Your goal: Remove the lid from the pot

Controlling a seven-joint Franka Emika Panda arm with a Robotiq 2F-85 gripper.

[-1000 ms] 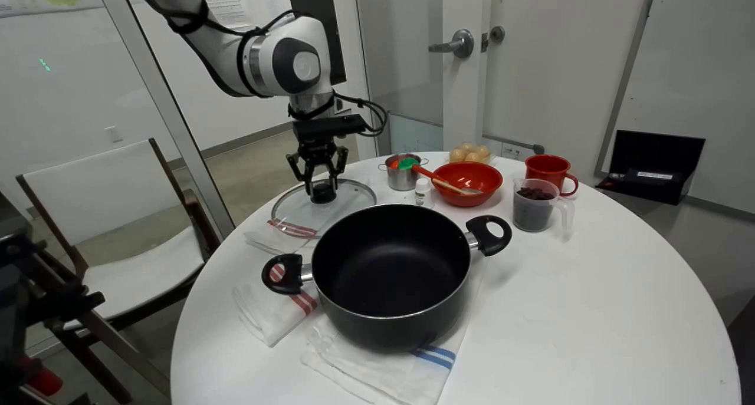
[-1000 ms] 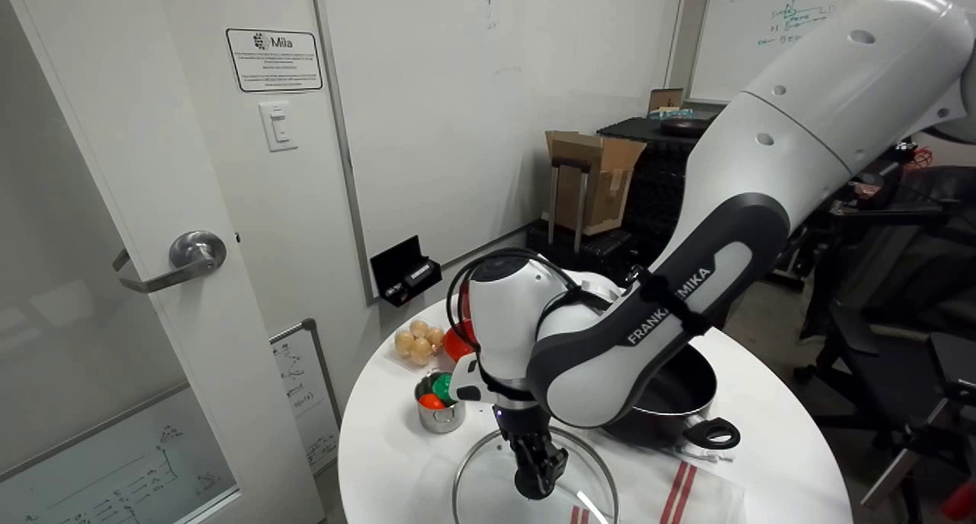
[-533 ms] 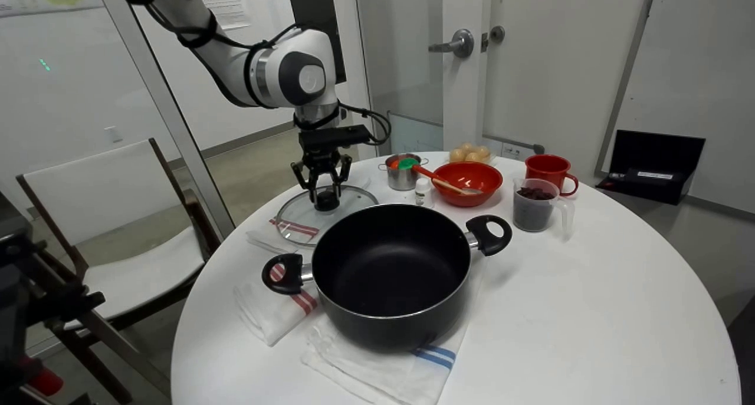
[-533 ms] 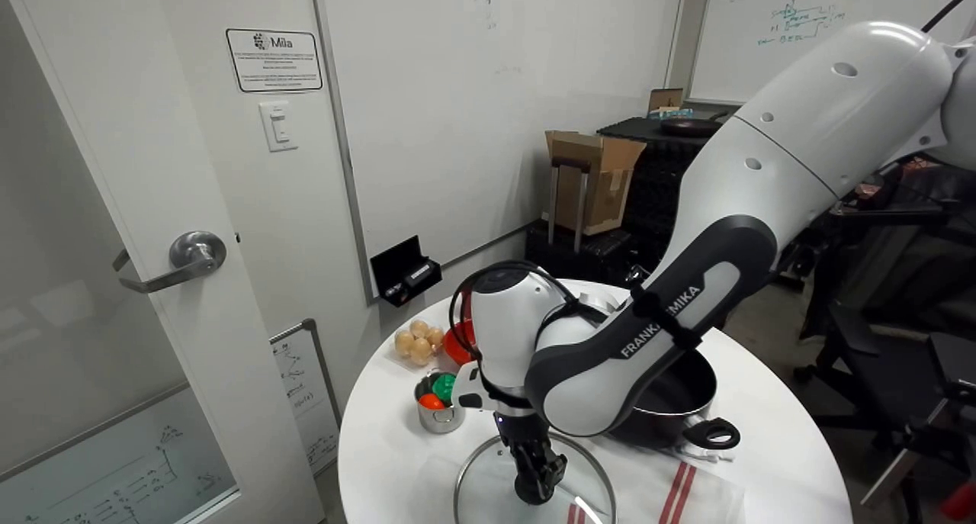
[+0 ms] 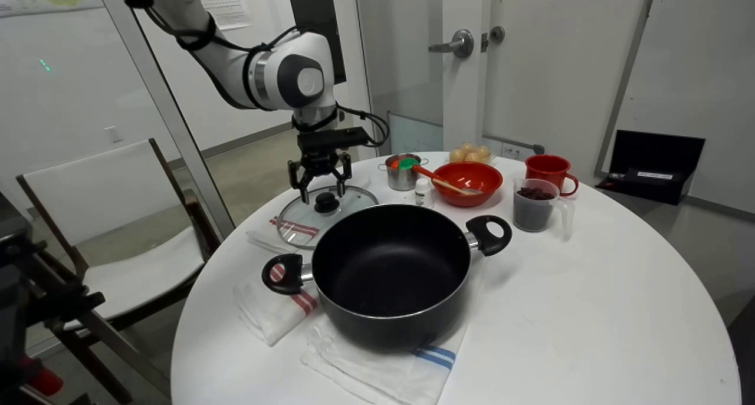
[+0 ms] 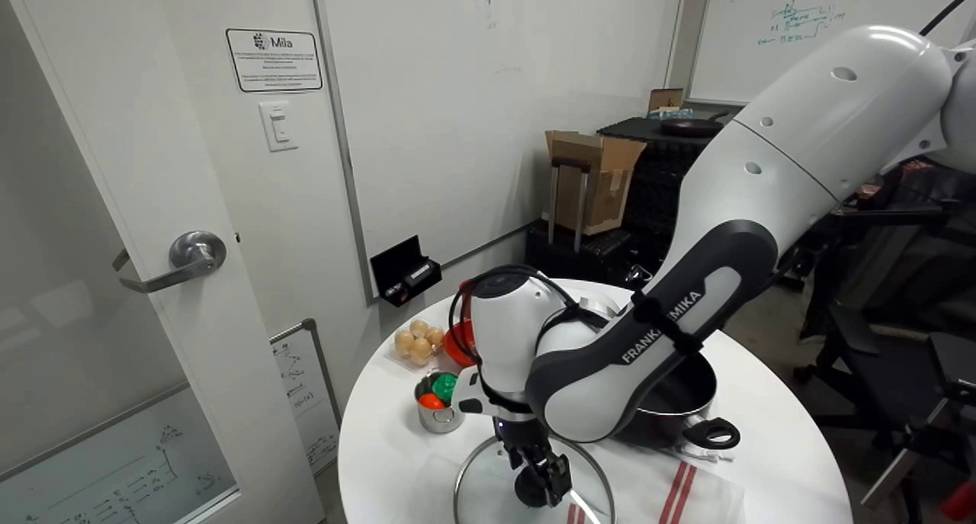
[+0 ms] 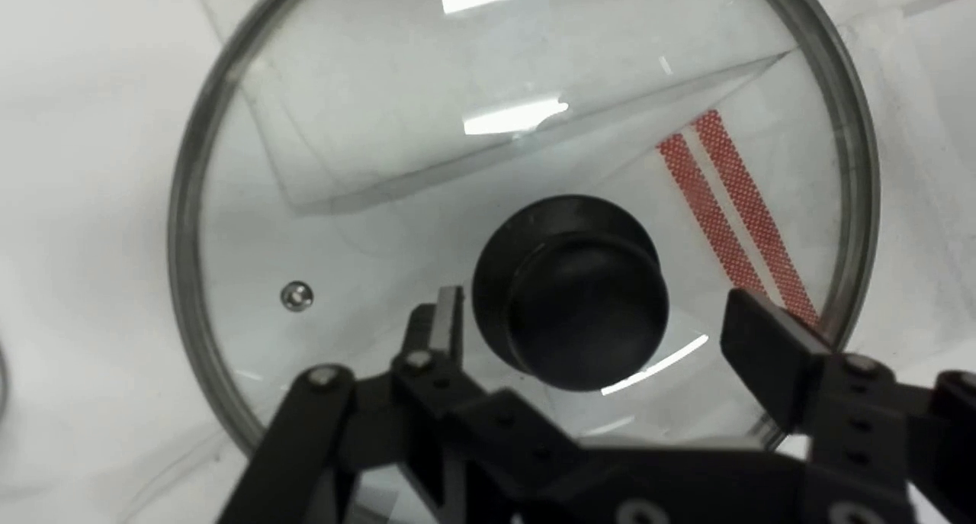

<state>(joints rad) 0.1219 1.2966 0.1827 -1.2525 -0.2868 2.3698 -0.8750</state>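
The glass lid (image 5: 298, 216) lies flat on the table beside the pot, partly over a red-striped cloth. Its black knob (image 7: 587, 310) faces up, and the thin metal rim circles most of the wrist view. The wide black pot (image 5: 392, 269) is uncovered, its dark inside bare in both exterior views. My gripper (image 5: 323, 195) hangs directly over the knob with its fingers spread apart. In the wrist view one finger (image 7: 450, 322) stands close to the knob's left side, and a wider gap shows on the right. Neither finger appears to grip it.
Behind the pot are a small steel pot (image 5: 402, 179), a white bottle (image 5: 423, 193) and a red bowl (image 5: 460, 198) with utensils. A measuring cup (image 5: 532, 213) and a red mug (image 5: 545, 168) stand further right. A blue-striped cloth (image 5: 407, 378) lies under the pot.
The arm has come down slightly and the lid with it, onto the table. The fingers, closed on the knob before, have spread and let it go.
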